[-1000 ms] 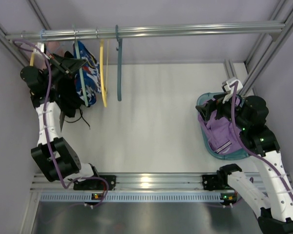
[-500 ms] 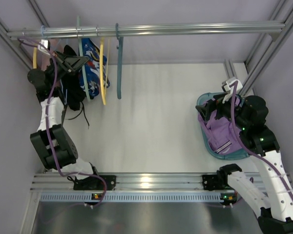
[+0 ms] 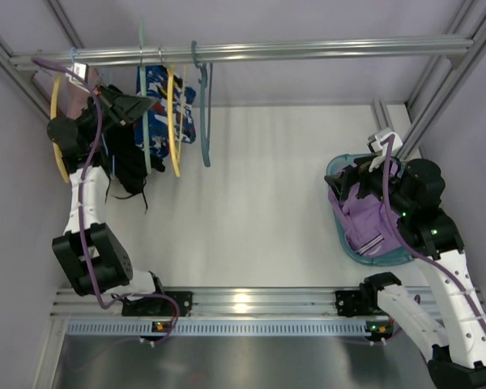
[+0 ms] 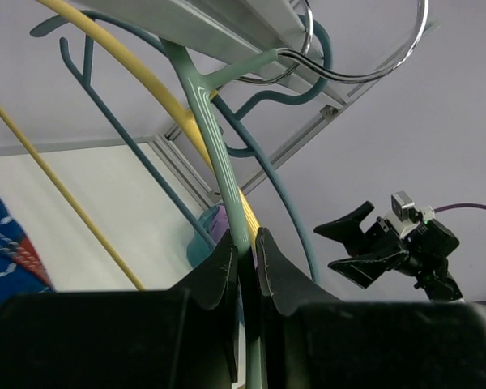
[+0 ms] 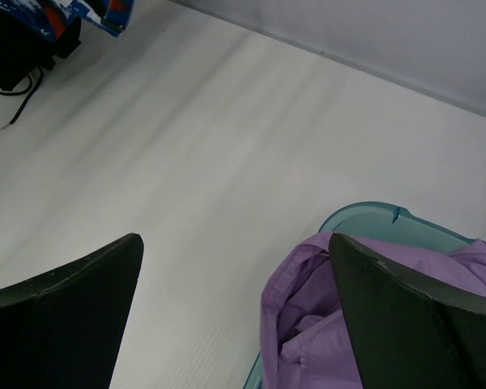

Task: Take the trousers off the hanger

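Observation:
The mint-green hanger (image 3: 143, 121) hangs by its hook from the rail (image 3: 308, 49). The blue patterned trousers (image 3: 157, 113) are draped on it. My left gripper (image 3: 128, 106) is shut on the hanger's arm, well away from the hook. In the left wrist view the fingers (image 4: 245, 243) pinch the mint-green arm, and a corner of the trousers (image 4: 4, 243) shows at the lower left. My right gripper (image 3: 352, 177) is open and empty over the basket, far from the hanger. In the right wrist view (image 5: 233, 239) its jaws stand wide apart, and the trousers (image 5: 65, 12) show at the top left.
Two yellow hangers (image 3: 172, 121) (image 3: 55, 138) and a slate-blue hanger (image 3: 202, 105) hang on the same rail. A black garment (image 3: 130, 166) hangs by my left arm. A teal basket (image 3: 340, 166) holds purple cloth (image 3: 364, 219) at the right.
My left gripper has moved up and right with the mint-green hanger. The trousers shifted right with it. The yellow and slate-blue hangers have swung. The right arm has not moved.

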Available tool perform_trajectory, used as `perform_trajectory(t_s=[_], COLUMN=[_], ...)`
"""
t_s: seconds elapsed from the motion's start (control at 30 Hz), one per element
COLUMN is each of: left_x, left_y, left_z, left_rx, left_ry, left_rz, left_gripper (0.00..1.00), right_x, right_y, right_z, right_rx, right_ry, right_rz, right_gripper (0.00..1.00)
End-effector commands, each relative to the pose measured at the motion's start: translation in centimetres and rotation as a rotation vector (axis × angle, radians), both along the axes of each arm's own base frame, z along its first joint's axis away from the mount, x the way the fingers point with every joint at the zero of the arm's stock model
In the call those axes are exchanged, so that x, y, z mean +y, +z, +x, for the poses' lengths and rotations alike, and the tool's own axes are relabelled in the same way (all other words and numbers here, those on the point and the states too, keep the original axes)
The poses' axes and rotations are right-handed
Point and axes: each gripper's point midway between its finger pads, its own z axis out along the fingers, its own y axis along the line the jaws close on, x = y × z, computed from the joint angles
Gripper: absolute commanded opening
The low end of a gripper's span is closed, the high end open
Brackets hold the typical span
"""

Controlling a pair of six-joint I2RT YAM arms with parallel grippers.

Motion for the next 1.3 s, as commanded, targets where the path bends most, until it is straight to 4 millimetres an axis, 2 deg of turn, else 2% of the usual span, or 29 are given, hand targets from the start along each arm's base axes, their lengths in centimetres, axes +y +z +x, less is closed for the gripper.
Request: perform_trajectory(t_s=[0.0,0.17,0.2,0.23,0.27,0.3,0.5,0.6,0.8,0.93,0.97,1.1,1.27], left_x=[-3.0,-2.9,-2.4,-2.3,-2.5,-2.2,-2.0,-1.9,-3.6,-5.0,-5.4,-5.8,-6.4], left_y=[11.3,11.9,11.4,11.3,11.3,10.8,9.9,8.4,6.0,4.5,4.6,2.6,1.8], left_z=[-9.9,-10.8,-9.9,-9.9,-10.6,-10.1,-10.8,-10.6,-13.4,-16.3,-17.6,-18.7,-20.2], left_rx=[-0.777,-0.746,-0.681,-0.659,-0.649,-0.583,-0.412,-0.264,-0.13,-0.128,-0.17,-0.04,0.028], left_ry=[0.143,0.23,0.256,0.27,0.281,0.294,0.333,0.317,0.203,0.162,0.163,0.174,0.166], left_rz=[0.211,0.244,0.24,0.238,0.232,0.215,0.13,0.054,-0.018,0.028,0.056,0.058,0.062], left_gripper=[0.0,0.0,0.0,0.0,0.0,0.0,0.0,0.0,0.0,0.0,0.0,0.0,0.0], right_x=[0.0,0.1,0.1,0.0,0.0,0.0,0.1,0.2,0.1,0.2,0.2,0.4,1.9], right_y=[1.0,1.2,1.2,1.3,1.3,1.3,1.3,1.5,1.6,1.8,1.7,1.6,2.5], right_z=[0.1,0.0,0.0,0.0,-0.1,-0.1,0.1,0.2,0.3,0.1,0.1,0.0,-1.2], right_rx=[-0.045,-0.048,-0.05,-0.053,-0.053,-0.052,-0.051,-0.055,-0.06,-0.067,-0.064,-0.062,-0.083], right_ry=[0.003,0.007,0.008,0.004,0.006,0.004,0.011,0.014,0.014,0.019,0.019,0.033,0.141], right_rz=[-0.006,-0.003,-0.003,-0.004,-0.004,-0.004,-0.008,-0.008,-0.013,-0.014,-0.015,-0.016,0.01], right_gripper=[0.99,0.99,0.99,0.99,1.0,0.99,0.99,0.99,0.99,0.99,0.99,0.99,0.99])
